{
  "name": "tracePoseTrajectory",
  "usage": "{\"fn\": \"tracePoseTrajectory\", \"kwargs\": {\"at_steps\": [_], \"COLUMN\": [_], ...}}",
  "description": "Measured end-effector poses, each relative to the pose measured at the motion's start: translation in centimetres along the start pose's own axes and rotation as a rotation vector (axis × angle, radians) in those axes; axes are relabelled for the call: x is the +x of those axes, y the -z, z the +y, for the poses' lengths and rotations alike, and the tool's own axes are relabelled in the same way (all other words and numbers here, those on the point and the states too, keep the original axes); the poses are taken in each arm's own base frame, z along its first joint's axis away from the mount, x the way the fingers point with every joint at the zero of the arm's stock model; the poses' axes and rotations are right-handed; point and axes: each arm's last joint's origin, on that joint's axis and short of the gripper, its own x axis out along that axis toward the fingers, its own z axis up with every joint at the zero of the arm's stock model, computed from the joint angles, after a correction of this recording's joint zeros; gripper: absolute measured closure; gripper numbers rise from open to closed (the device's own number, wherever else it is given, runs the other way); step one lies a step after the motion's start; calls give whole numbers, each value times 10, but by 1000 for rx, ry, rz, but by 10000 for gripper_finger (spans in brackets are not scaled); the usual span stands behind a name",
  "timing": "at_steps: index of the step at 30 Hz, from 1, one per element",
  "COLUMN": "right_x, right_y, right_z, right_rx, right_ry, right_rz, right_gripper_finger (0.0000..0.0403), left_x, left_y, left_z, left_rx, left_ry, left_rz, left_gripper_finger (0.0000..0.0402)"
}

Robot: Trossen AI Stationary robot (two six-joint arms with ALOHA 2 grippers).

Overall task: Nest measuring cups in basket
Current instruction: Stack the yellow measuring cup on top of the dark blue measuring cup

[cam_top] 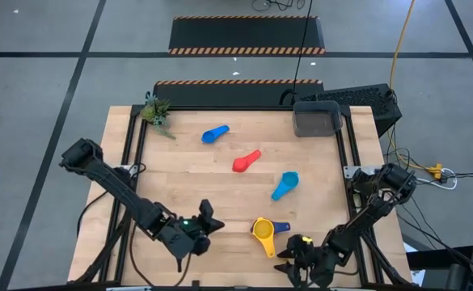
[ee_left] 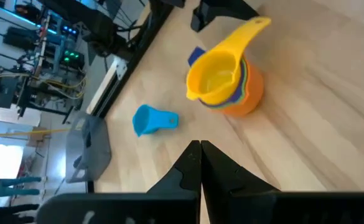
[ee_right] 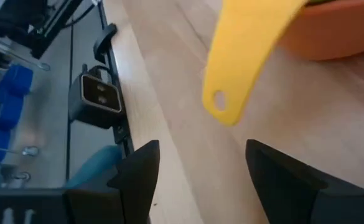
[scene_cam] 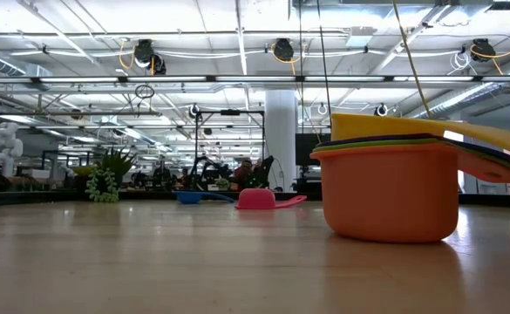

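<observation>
The nested stack (cam_top: 263, 234) is sitting near the table's front edge, an orange cup at the bottom with green and navy rims showing under a yellow cup (ee_left: 214, 76) on top. The yellow handle (ee_right: 244, 59) is reaching toward the front edge, its hanging hole at the tip, while a navy handle is poking out to the side. All are smooth moulded plastic, round-bowled with flat tab handles.

The right gripper (cam_top: 301, 257) is hanging just past that handle tip with its fingers (ee_right: 138, 171) spread apart and nothing between them — the handle's long axis is pointing almost straight at the gap. The left gripper (cam_top: 197, 234) is waiting on the stack's other side, shut and empty, facing the stack across bare wood.

Three cups are still lying loose: the light blue cup (cam_top: 285, 186) nearest the stack and closer to the right arm, the red cup (cam_top: 247, 161) mid-table, the blue cup (cam_top: 214, 133) farther back. The basket (cam_top: 317, 119) — dark grey, rounded corners, matte walls — is standing at the far right corner of the pale wood-grain table (cam_top: 179, 178), well apart from the stack, so the stack is looking like a reach for the right arm. A small plant (cam_top: 155, 111) is standing at the far left corner.
</observation>
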Motion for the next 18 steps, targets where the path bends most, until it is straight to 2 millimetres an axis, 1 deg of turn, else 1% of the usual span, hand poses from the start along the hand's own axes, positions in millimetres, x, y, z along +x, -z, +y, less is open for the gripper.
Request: {"fn": "tracePoseTrajectory", "kwargs": {"at_steps": [4,7,18], "right_x": [1,2,11], "right_y": [0,-1,-16], "right_z": [-10,-14,-17], "right_rx": [19,25,-37], "right_ry": [18,30,45], "right_rz": [-2,-3,-44], "right_gripper_finger": [169,169,169], "left_x": [-1,-1,-2], "left_y": [10,13,4], "left_z": [-2,-3,2], "left_rx": [-21,-14,-5], "left_ry": [-14,-21,-66], "left_rz": [-16,-24,-98], "left_gripper_finger": [401,399,397]}}
